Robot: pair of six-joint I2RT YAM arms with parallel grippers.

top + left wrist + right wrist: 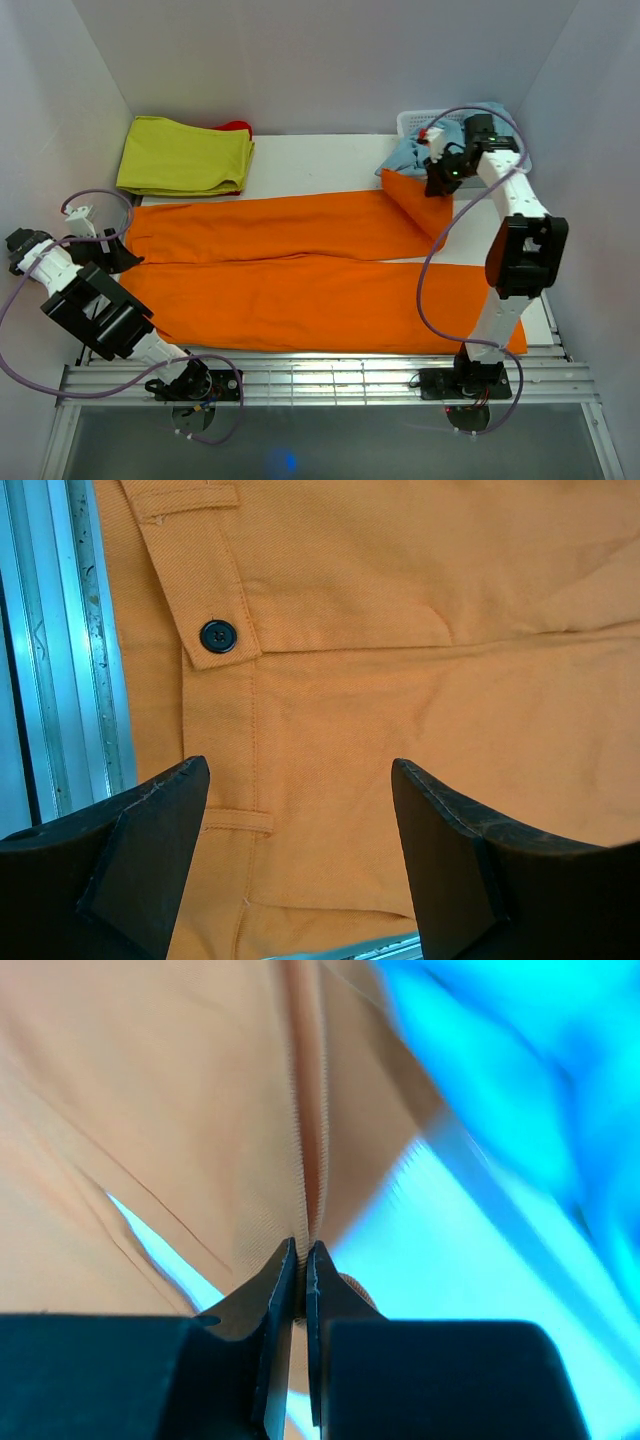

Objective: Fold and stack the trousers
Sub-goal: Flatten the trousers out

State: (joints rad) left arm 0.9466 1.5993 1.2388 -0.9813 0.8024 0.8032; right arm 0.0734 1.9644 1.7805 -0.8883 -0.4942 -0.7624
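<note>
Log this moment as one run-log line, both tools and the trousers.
right tool: shut on far leg end of trousers, end raised | left tool: open over waistband by button | fold: not yet made

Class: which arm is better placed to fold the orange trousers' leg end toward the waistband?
Probably right: the right gripper is shut on the trousers' raised far-leg hem; the left gripper hangs open over the waistband button, holding nothing.

No text, label, brand mark, number or sign can be read in any of the three views.
</note>
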